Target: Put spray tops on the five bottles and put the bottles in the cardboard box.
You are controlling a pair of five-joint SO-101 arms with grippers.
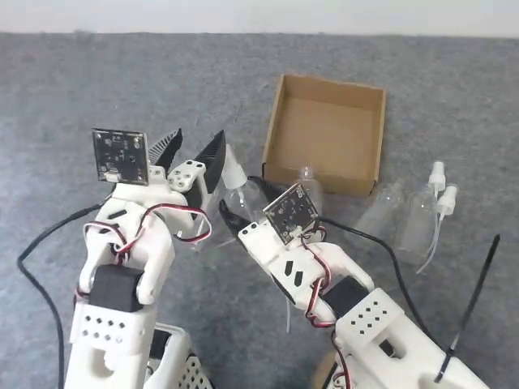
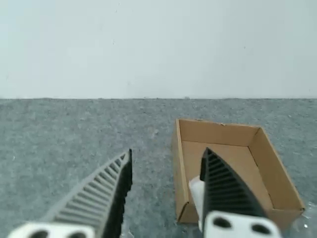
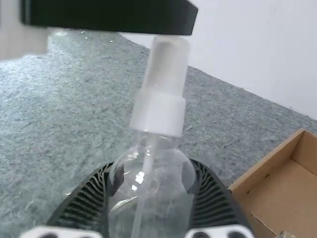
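Item: right end effector (image 3: 151,171), closed on the belly of a clear bottle (image 1: 243,198), both ribbed jaws pressed to its sides. The neck points away from the wrist, evidently so the bottle is steadied while its top is worked on. Item: spray top (image 3: 161,99), white, on that bottle's neck just beyond the right end effector's jaws, dip tube running down inside; whether it is fully seated cannot be told. Item: left end effector (image 1: 199,134), jaws spread wide, holding nothing. One jaw lies just beside the spray top, apparently touching it, and the other is well clear, a stance suited to closing on the top to press or turn it home. Item: cardboard box (image 2: 225,163), open, no bottle in it yet. It lies just ahead of the left end effector, on the side of the jaw nearest the top, near enough for a short carry once the bottle is capped. Item: second bottle (image 1: 309,191), beside the right end effector, close against the box's near wall. Item: two further bottles (image 1: 384,209), farther off, on the side of the right end effector away from the left one, with two spray tops (image 1: 439,173) by their necks; seated or loose cannot be told. All rest on the grey surface (image 1: 97,81). Judgement: capping is in hand and boxing has not begun.
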